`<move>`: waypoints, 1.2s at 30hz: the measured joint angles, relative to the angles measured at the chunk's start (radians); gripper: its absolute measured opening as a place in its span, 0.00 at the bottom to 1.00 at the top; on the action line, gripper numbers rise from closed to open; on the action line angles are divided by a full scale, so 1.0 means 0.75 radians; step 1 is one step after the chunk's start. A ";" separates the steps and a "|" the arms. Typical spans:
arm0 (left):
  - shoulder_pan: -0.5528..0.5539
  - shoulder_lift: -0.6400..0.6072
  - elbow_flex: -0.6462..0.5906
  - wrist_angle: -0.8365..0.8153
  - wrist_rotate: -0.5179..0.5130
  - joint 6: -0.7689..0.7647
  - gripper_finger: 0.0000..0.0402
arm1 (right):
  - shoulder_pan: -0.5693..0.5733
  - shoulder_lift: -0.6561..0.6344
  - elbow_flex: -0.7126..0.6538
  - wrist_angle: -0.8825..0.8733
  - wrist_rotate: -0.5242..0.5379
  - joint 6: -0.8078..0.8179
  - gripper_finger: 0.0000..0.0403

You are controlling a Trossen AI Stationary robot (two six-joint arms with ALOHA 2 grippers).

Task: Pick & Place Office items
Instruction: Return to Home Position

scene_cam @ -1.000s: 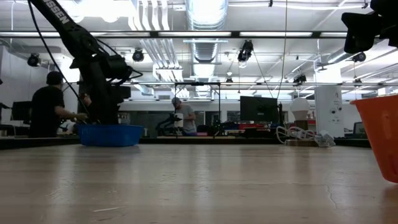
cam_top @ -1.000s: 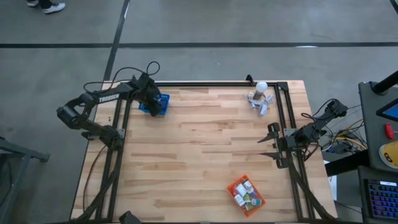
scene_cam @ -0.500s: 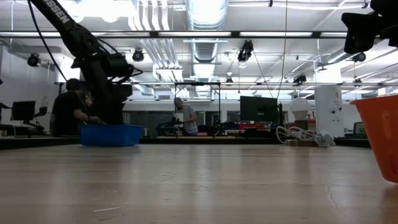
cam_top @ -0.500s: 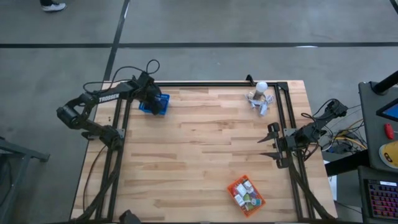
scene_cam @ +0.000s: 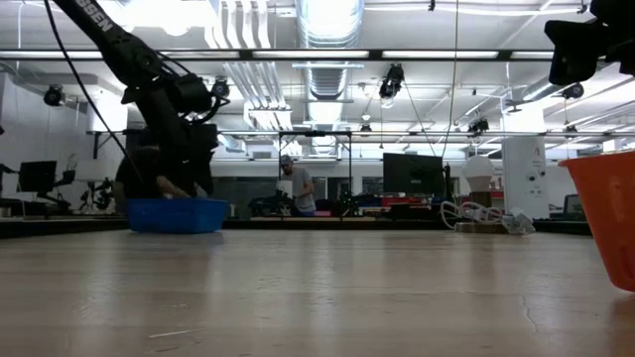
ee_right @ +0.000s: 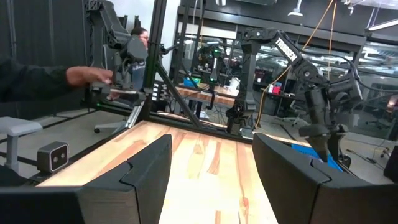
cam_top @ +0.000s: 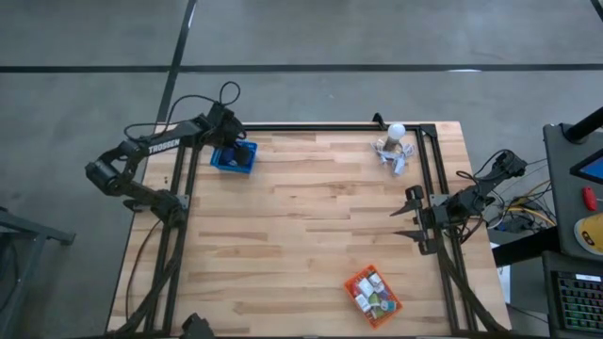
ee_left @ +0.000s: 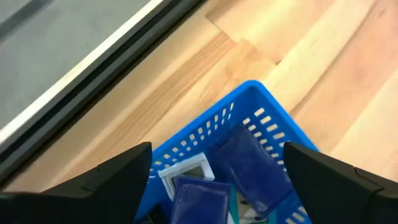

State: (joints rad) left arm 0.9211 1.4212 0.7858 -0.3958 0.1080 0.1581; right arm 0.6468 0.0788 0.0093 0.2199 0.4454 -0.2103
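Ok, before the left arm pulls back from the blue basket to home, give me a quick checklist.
1. Left gripper empty: ok, open, nothing between its fingers.
2. Clear of the blue basket rim: cannot tell, low view shows it very close.
3. Office items lying inside that basket: ok.
4. Right gripper parked at the table edge: ok, open.
5. Person beyond the table, behind the left arm: cannot tell how near.
6. Orange basket out of the way: ok, opposite corner.
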 joint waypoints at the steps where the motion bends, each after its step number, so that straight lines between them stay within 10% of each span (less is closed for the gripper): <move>1: -0.001 0.000 0.003 -0.001 0.000 -0.030 0.91 | 0.000 0.000 0.000 0.000 0.000 0.001 0.54; 10: -0.007 -0.004 0.006 0.028 0.039 -0.193 0.91 | 0.000 0.000 0.000 0.004 0.004 0.193 0.54; 20: -0.048 -0.206 -0.007 0.174 0.942 0.014 0.91 | 0.001 0.003 0.001 -0.007 0.032 0.192 0.54; 36: -0.590 -0.734 -0.146 0.316 0.995 -0.034 0.91 | 0.001 0.004 0.001 -0.074 0.556 0.352 0.54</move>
State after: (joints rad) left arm 0.4783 0.8709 0.6763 -0.1584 0.8541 0.1327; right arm 0.6476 0.0814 0.0097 0.1643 0.8622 0.0537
